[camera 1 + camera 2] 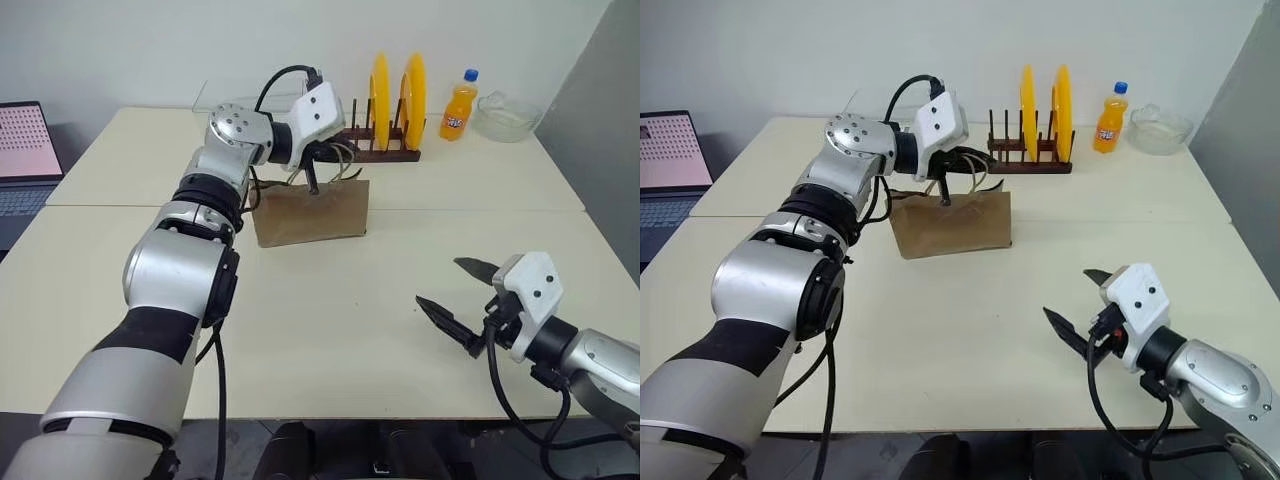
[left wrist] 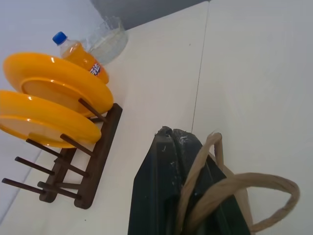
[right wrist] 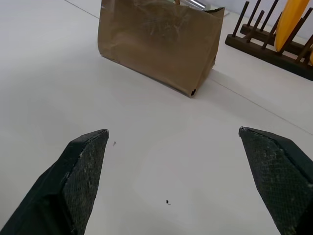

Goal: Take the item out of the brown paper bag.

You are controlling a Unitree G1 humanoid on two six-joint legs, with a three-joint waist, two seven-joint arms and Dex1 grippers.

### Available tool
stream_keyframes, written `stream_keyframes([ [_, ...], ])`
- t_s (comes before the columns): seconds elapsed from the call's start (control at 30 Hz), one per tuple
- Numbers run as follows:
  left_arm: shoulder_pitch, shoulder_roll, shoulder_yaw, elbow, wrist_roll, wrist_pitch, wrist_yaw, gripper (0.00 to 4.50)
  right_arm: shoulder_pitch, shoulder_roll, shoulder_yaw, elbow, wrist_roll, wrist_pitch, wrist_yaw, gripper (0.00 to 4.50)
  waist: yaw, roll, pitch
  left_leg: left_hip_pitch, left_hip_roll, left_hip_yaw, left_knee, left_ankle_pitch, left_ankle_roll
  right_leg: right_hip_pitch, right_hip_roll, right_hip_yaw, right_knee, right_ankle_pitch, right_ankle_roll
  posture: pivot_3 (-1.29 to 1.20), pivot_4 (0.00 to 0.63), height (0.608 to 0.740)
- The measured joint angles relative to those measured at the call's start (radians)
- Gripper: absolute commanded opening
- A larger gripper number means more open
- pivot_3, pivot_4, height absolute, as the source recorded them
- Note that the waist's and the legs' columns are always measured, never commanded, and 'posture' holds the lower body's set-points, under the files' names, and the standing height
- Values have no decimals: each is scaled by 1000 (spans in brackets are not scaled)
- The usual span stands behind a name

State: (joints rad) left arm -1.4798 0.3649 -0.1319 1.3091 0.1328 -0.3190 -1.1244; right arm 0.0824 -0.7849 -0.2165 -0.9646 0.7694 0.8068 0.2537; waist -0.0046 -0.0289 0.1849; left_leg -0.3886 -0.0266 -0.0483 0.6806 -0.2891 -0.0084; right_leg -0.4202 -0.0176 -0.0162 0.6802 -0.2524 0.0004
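Note:
The brown paper bag stands upright on the cream table, left of centre toward the back. My left gripper hovers just above the bag's mouth. Its black fingers are pressed shut, with the tan looped handles caught against them and lifted. The item is hidden inside the bag. My right gripper hangs low near the table's front right, well apart from the bag. It is open wide with nothing between its fingers, and it faces the bag.
A dark wooden rack with two yellow plates stands right behind the bag. An orange soda bottle and a glass bowl sit at the back right. A laptop is at the far left.

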Motion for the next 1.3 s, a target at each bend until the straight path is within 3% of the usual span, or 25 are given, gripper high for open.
stream_keyframes([
  [0.1,7,29,-18,0,34,-19,4,23,-19,-3,1,0,4,2,-9,4500,-1,0,0,1,0,0,0,0,0,0,0,0,0,0,0,0,150,740],
  [0.2,21,66,-44,2,88,-29,46,590,-35,-2,3,0,22,11,-15,4500,-1,0,0,1,0,0,0,0,0,0,0,0,0,0,0,0,150,740],
  [0.63,29,161,-69,19,170,21,48,4476,-141,-4,45,4,62,27,27,4500,-3,0,0,1,0,0,0,0,0,0,0,0,0,0,0,0,150,740],
  [0.9,29,230,-68,23,170,92,-76,4476,-174,2,79,15,89,14,97,4500,-3,0,0,1,0,0,0,0,0,0,0,0,0,0,0,0,150,740],
  [1.3,70,187,-62,24,170,96,24,4476,-194,9,103,24,90,14,115,4500,-2,0,0,0,0,0,0,0,0,0,0,0,0,1,-1,0,150,740],
])
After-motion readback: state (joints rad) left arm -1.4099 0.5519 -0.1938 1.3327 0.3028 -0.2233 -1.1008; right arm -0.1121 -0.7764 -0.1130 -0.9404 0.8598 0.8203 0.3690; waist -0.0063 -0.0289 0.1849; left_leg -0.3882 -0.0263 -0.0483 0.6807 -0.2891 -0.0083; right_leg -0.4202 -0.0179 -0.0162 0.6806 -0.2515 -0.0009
